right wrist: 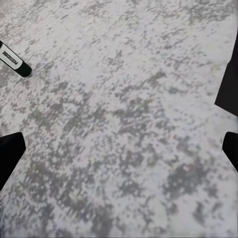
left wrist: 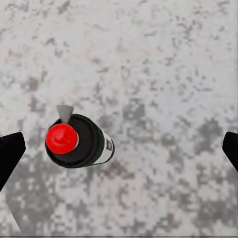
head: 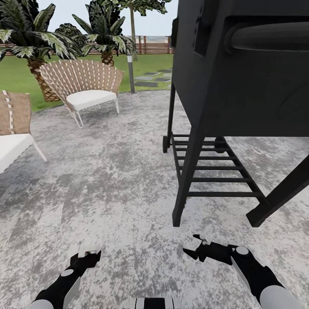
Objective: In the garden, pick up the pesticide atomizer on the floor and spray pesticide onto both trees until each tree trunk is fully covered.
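Note:
The pesticide atomizer (left wrist: 79,141) stands upright on the mottled stone floor: black body, red cap, grey nozzle, white label. It sits directly below my left gripper (left wrist: 119,148), between the spread fingers and nearer one of them. That gripper is open and hangs low over the patio (head: 88,256). My right gripper (head: 192,245) is open too, empty, hovering over bare stone (right wrist: 119,148). The atomizer's lower end (right wrist: 12,62) lies off to one side of it. Far back on the lawn rises one tall tree's pale trunk (head: 133,34).
A big black grill (head: 240,73) on a slatted stand fills the right, its leg (head: 182,189) just ahead of my right gripper. Two wicker chairs (head: 86,86) (head: 13,128) stand left. Palms (head: 34,47), a lamp post (head: 130,71) and the slat fence (head: 150,45) lie beyond.

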Motion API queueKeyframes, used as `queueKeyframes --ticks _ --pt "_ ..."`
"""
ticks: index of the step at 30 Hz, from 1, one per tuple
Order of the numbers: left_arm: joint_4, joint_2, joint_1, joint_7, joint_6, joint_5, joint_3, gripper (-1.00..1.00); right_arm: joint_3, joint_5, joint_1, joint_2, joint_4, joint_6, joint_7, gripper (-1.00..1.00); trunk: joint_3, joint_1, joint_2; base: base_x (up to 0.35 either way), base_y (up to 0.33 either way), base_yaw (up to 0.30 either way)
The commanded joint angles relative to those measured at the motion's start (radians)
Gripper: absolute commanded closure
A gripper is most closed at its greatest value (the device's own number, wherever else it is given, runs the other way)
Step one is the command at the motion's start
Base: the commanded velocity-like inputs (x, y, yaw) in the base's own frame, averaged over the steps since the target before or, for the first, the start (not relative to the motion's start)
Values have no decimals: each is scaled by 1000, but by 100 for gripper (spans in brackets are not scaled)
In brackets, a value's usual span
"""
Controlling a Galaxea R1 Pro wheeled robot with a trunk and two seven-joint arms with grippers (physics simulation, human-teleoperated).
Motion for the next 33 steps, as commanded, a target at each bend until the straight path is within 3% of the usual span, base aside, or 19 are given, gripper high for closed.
queueKeyframes --ticks 1,8,10,15,20,28,33 --pt "1 0 0 -1 -3 3 2 -100 1 10 0 0 -1 -9 -1 -100 -5 0 -1 0 0 -9" --pt "1 2 0 0 -12 3 2 -100 4 10 0 0 -1 -9 -1 -100 -24 2 -2 0 0 -2" --pt "4 3 2 0 -74 2 2 -100 5 10 0 0 -1 -9 -1 -100 -24 2 -2 0 0 0" --pt "5 5 2 0 -112 1 3 -100 2 10 0 0 -1 -9 -1 -100 -28 3 -2 0 0 0" --pt "1 7 1 0 -119 1 5 -100 1 10 0 0 1 -9 -1 -100 -47 5 -3 0 0 0" --pt "1 10 -1 0 -122 1 5 -100 1 10 0 0 1 -9 -1 -100 -50 5 -3 0 0 38" --pt "1 9 -1 0 -123 2 5 -100 1 10 0 0 1 -9 -1 -100 -72 7 -4 0 0 79"
